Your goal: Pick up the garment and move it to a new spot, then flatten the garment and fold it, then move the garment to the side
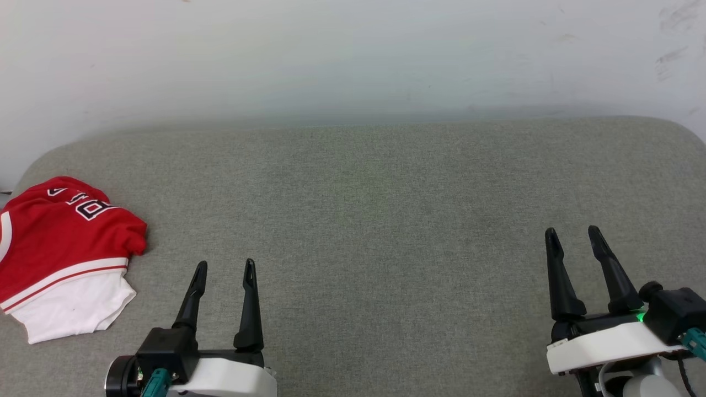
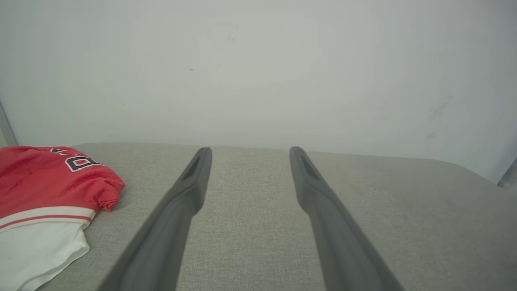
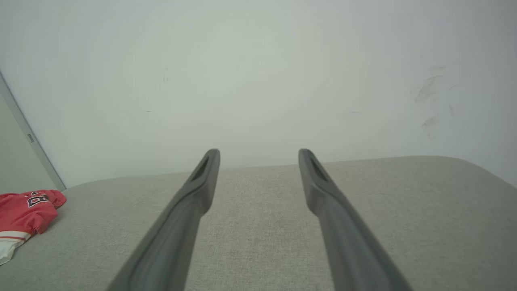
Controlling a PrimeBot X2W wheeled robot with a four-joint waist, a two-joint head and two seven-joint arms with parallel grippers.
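Our left gripper (image 1: 226,264), near the garment (image 1: 60,242), and right gripper (image 1: 572,230), well apart from it, gape empty; pinching one bunched layer could tangle our lift.

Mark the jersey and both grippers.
jersey (image 1: 60,237), head view, red body panel below the lettering.
left gripper (image 1: 226,263), head view, midway between its open fingertips.
right gripper (image 1: 572,230), head view, midway between its open fingertips.

The left gripper (image 1: 226,263) sat at the lower left of the head view, its two dark fingers spread wide and pointing forward. The right gripper (image 1: 572,230) sat at the lower right, fingers likewise parted, reaching slightly farther forward.
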